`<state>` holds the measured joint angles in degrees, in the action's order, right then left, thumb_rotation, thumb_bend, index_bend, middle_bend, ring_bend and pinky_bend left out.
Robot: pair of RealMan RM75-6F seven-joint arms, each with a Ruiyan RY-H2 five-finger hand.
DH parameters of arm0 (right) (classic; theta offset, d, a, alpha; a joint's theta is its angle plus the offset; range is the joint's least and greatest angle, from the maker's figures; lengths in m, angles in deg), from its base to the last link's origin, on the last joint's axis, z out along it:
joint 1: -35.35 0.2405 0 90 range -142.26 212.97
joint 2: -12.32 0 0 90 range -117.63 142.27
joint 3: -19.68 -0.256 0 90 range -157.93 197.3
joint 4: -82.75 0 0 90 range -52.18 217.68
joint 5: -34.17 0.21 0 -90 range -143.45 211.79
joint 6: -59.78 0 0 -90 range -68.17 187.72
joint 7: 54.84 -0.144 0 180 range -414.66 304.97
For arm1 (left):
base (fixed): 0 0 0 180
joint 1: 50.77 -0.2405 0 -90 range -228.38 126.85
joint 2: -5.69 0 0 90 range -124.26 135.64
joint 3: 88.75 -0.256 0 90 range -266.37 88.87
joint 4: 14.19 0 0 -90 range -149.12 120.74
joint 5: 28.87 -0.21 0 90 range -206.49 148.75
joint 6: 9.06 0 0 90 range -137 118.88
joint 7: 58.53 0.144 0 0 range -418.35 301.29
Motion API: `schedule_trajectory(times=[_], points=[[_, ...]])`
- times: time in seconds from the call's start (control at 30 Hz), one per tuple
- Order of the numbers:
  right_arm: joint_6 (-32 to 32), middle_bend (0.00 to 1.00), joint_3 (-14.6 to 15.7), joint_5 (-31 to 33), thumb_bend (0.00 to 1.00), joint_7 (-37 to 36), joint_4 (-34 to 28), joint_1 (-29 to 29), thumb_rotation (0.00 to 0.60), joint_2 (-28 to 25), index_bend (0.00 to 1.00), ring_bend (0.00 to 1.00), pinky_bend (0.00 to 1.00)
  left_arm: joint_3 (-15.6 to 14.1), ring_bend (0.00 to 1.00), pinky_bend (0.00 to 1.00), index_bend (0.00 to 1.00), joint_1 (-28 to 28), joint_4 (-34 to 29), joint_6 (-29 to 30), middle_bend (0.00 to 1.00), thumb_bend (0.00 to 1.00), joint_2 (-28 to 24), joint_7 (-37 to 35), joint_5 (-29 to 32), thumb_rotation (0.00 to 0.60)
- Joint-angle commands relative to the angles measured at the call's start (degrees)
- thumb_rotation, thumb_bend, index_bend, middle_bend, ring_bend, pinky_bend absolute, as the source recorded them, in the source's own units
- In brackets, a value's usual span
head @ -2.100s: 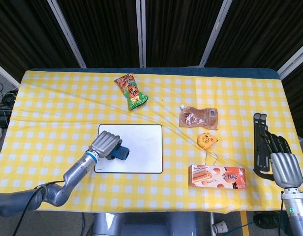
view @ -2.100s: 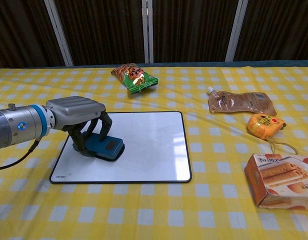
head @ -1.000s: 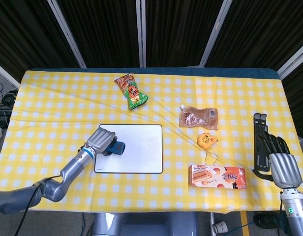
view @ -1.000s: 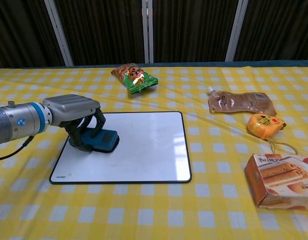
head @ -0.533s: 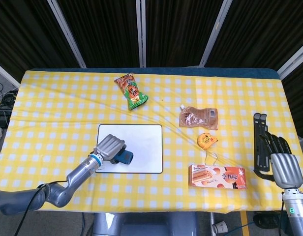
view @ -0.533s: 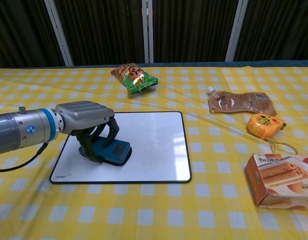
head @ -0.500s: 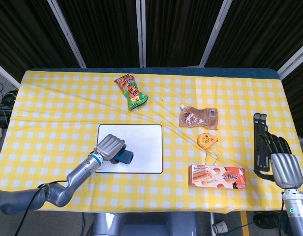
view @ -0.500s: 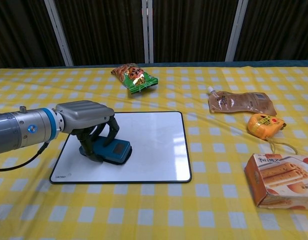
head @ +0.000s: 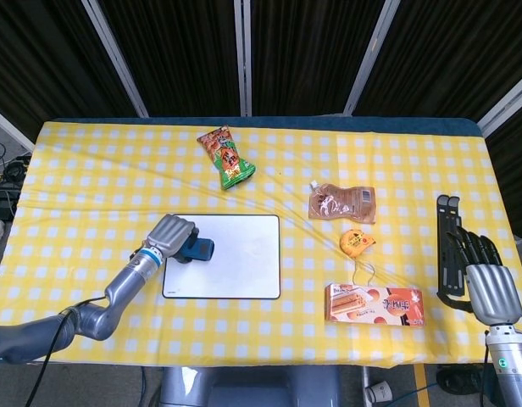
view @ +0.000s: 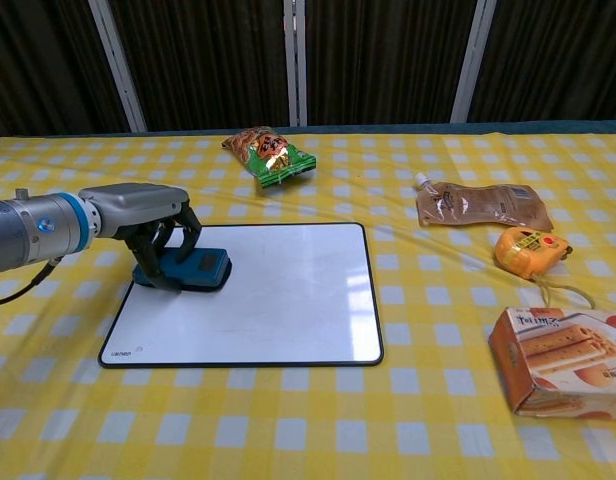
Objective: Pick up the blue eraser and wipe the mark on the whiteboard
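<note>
The left hand's fingers [view: 160, 248] are clamped on the blue rectangular eraser [view: 195, 268], pressing it flat against the white rectangular whiteboard with a dark frame [view: 278, 295], near that board's far left corner. The left hand [head: 173, 235] reaches in from the counter's left near side. The whiteboard lies on the yellow-and-white checked counter [head: 91, 186], toward its near edge, left of centre. The right hand [head: 483, 273] hangs just inside the counter's right edge, holding nothing, fingers straight and slightly apart, in front of a black stand [head: 448, 246]. Near the counter's far edge lies a green-and-orange snack bag [head: 226, 158].
</note>
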<state>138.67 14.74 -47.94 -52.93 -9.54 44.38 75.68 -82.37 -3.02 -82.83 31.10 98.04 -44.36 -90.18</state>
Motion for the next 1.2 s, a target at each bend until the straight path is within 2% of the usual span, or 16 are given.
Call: schedule_trajectory(times=[0.03,0.3,0.63,0.9,1.2], points=[[0.0,0.0,0.0,-0.1,0.0,0.1,-0.1,0.0,0.6,0.0,0.0,0.0,0.0,0.2,0.48,0.58,0.53,-0.7,0.9,-0.4,0.46,0.2,-0.5,-3.1,-1.4,0.6],[0.1,0.0,0.0,-0.1,0.0,0.2,-0.3,0.0,0.6,0.0,0.0,0.0,0.0,0.3,0.48,0.58,0.53,-1.2,-1.7,-1.4,0.46,0.2,-1.2,-10.7,-5.6,0.6],[0.0,0.0,0.0,-0.1,0.0,0.0,-0.2,0.0,0.6,-0.1,0.0,0.0,0.0,-0.3,0.48,0.58,0.53,-0.6,-4.3,-0.7,0.46,0.2,-0.9,-11.8,-8.9,0.6],[0.0,0.0,0.0,0.1,0.0,-0.2,0.0,-0.1,0.6,-0.1,0.0,0.0,0.0,0.0,0.48,0.58,0.54,-0.3,-0.6,-0.4,0.46,0.2,0.5,-10.7,-7.6,0.6],[0.0,0.0,0.0,0.1,0.0,-0.1,-0.1,-0.1,0.6,-0.1,0.0,0.0,0.0,1.1,0.5,0.58,0.55,-0.5,4.6,-0.2,0.48,0.2,1.9,-13.5,-7.4,0.6]])
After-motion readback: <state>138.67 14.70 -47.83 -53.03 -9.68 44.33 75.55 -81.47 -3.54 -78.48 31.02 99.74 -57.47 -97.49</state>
